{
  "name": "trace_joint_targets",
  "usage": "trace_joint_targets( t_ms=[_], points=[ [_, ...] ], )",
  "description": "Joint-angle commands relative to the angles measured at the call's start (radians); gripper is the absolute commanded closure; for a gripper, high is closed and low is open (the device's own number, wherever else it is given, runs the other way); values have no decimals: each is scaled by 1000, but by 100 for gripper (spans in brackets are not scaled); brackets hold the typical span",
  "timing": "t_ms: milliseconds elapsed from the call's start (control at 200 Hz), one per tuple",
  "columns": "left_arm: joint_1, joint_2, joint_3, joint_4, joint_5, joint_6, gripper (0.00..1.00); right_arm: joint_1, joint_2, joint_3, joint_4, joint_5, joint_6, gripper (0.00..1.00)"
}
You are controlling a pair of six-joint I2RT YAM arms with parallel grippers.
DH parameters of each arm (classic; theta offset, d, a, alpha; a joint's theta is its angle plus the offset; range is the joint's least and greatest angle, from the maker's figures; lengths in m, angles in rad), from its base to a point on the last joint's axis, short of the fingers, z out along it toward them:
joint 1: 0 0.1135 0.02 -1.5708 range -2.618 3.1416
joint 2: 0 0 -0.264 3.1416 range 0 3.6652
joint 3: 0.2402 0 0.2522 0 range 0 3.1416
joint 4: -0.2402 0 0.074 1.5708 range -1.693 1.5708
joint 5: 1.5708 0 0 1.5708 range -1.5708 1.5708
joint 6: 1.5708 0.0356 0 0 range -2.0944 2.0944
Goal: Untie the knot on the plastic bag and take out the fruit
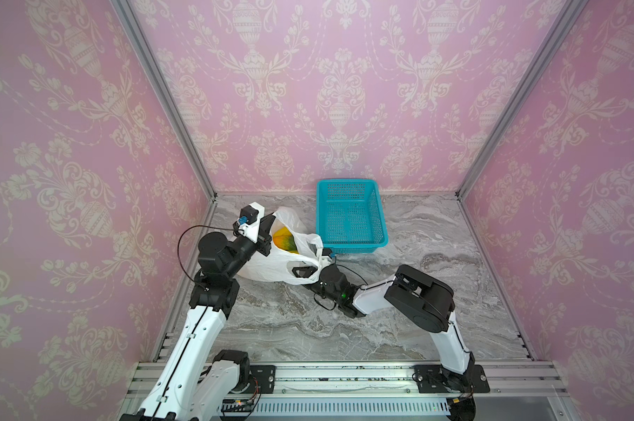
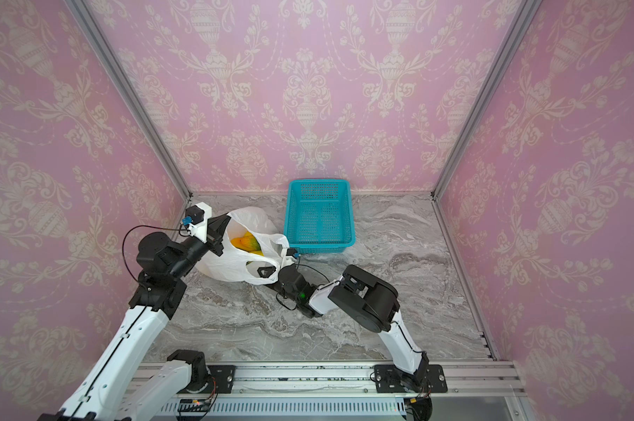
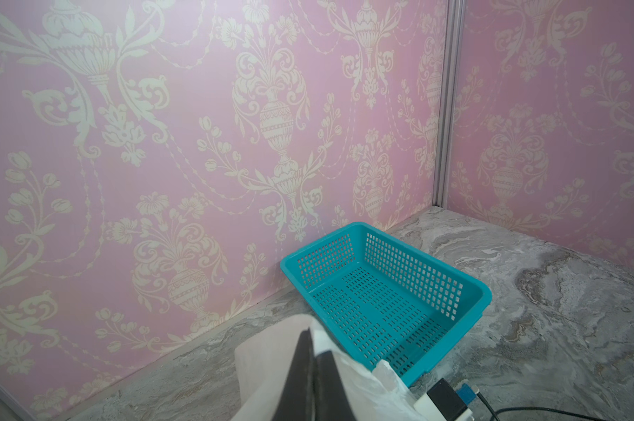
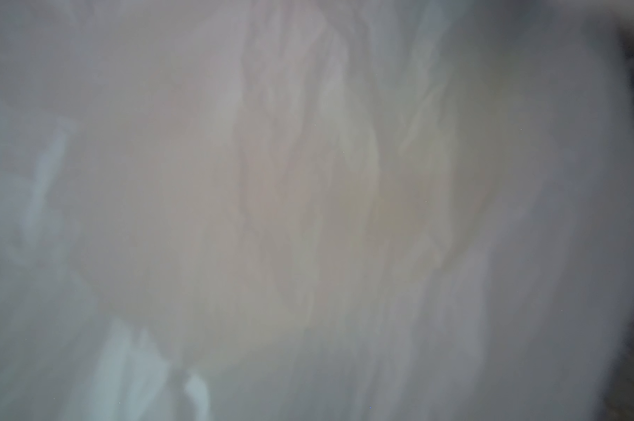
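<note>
left gripper (image 3: pixel 310 342) pinched shut on plastic bag (image 1: pixel 268 266) rim, prob to hold the mouth open | right gripper (image 1: pixel 304 271) closed under the bag film, can't tell on what | fruit (image 1: pixel 284 238) between both grippers, not out yet

The plastic bag (image 1: pixel 271 264) lies open near the left edge of the marble table (image 1: pixel 401 332), with yellow, orange and green fruit (image 1: pixel 285 238) showing in its mouth. The left pincer (image 1: pixel 271 233) is closed on the bag's left rim, and the right pincer (image 1: pixel 303 272) shows dark through a handle loop. A teal basket (image 1: pixel 381 226) stands at the far edge, its near left corner just beside the bag.
</note>
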Motion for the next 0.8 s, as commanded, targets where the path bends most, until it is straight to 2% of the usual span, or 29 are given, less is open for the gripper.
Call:
trace_joint_targets(
  t_ms=[0, 175, 330, 480, 525, 620, 751, 796],
  points=[
    [8, -5, 27, -52, -92, 20, 100, 46, -54, -61, -73, 33, -79, 100],
    [7, 13, 48, -88, -78, 24, 100, 162, -22, -49, -178, 120, -150, 100],
    [7, 13, 47, -89, -87, 27, 100, 191, 1, 14, -325, 207, -202, 100],
    [7, 25, 58, -95, -66, 19, 100, 255, -43, 76, -482, 344, -336, 99],
    [7, 23, 55, -90, -69, 20, 100, 267, -55, 78, -487, 363, -367, 89],
    [7, 21, 53, -98, -72, 25, 100, 280, -106, 13, -400, 403, -439, 58],
    [7, 22, 53, -94, -53, 24, 100, 281, -238, -67, -359, 480, -586, 35],
    [7, 26, 51, -88, -44, 21, 100, 281, -290, -95, -354, 503, -646, 32]
  ],
)
